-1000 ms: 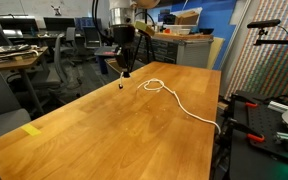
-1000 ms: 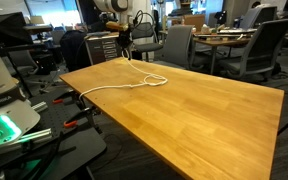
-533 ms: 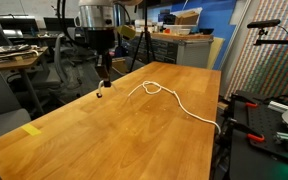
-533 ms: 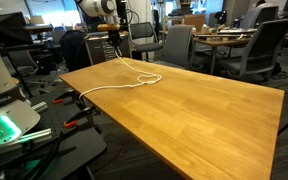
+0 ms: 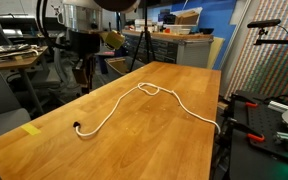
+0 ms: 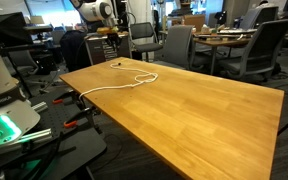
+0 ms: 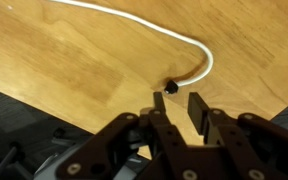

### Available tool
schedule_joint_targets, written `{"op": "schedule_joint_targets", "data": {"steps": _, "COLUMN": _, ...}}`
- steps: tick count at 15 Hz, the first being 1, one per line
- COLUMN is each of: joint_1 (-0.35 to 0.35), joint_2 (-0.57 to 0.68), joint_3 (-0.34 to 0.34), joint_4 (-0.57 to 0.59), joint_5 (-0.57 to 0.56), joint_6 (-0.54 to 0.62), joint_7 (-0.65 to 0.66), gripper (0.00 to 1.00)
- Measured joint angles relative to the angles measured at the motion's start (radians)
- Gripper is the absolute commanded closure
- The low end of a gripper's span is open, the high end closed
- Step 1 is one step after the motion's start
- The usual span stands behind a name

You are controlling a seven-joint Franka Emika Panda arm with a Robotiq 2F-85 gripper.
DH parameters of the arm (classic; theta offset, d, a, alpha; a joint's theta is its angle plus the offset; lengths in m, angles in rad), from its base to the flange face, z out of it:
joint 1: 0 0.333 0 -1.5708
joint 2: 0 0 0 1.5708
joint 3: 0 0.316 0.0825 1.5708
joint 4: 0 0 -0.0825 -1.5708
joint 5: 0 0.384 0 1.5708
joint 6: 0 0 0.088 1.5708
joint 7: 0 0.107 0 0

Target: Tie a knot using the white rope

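In the wrist view, the gripper [image 7: 177,104], jaws spread and empty, faces the black tip [image 7: 171,84] of the white rope [image 7: 210,60] at twelve o'clock, the cord curving off toward ten.

A: Work surface?
B: Wooden table [image 5: 154,135], light-grained. A yellow tape strip [image 5: 32,130] lies near one corner.
A: Surroundings?
B: Grey office chairs [image 6: 179,45] stand beyond the table. A cardboard box [image 5: 187,16] sits on a cabinet [image 5: 179,48] before a blue wall [image 5: 220,18].

Wooden table [image 5: 134,140], white rope [image 7: 208,58] lying loosely looped across it, yellow tape [image 5: 32,130] near one corner
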Motion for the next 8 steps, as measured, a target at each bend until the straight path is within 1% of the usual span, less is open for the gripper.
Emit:
{"op": "schedule_joint_targets", "data": {"steps": 1, "joint_1": 0.000, "joint_2": 0.000, "joint_3": -0.001, "joint_4": 0.001, "joint_5": 0.000, "joint_6": 0.001, "joint_7": 0.000, "gripper": 0.41}}
{"op": "schedule_joint_targets", "data": {"steps": 3, "joint_1": 0.000, "joint_2": 0.000, "joint_3": -0.011, "joint_4": -0.005, "joint_5": -0.001, "joint_6": -0.009, "joint_7": 0.001, "gripper": 0.27}}
{"op": "schedule_joint_targets", "data": {"steps": 4, "joint_1": -0.002, "joint_2": -0.001, "joint_3": -0.020, "joint_4": -0.013, "joint_5": -0.002, "joint_6": -0.013, "joint_7": 0.007, "gripper": 0.18}}
{"op": "schedule_joint_targets", "data": {"steps": 6, "joint_1": -0.019, "joint_2": -0.002, "joint_3": -0.039, "joint_4": -0.042, "joint_5": 0.003, "joint_6": -0.016, "joint_7": 0.032, "gripper": 0.05}}
{"op": "schedule_joint_targets", "data": {"steps": 7, "joint_1": -0.032, "joint_2": -0.002, "joint_3": -0.049, "joint_4": -0.062, "joint_5": 0.005, "joint_6": -0.016, "joint_7": 0.043, "gripper": 0.00}}
{"op": "schedule_joint_targets", "data": {"steps": 8, "joint_1": -0.048, "joint_2": -0.002, "joint_3": -0.060, "joint_4": -0.084, "joint_5": 0.005, "joint_6": -0.016, "joint_7": 0.051, "gripper": 0.00}}
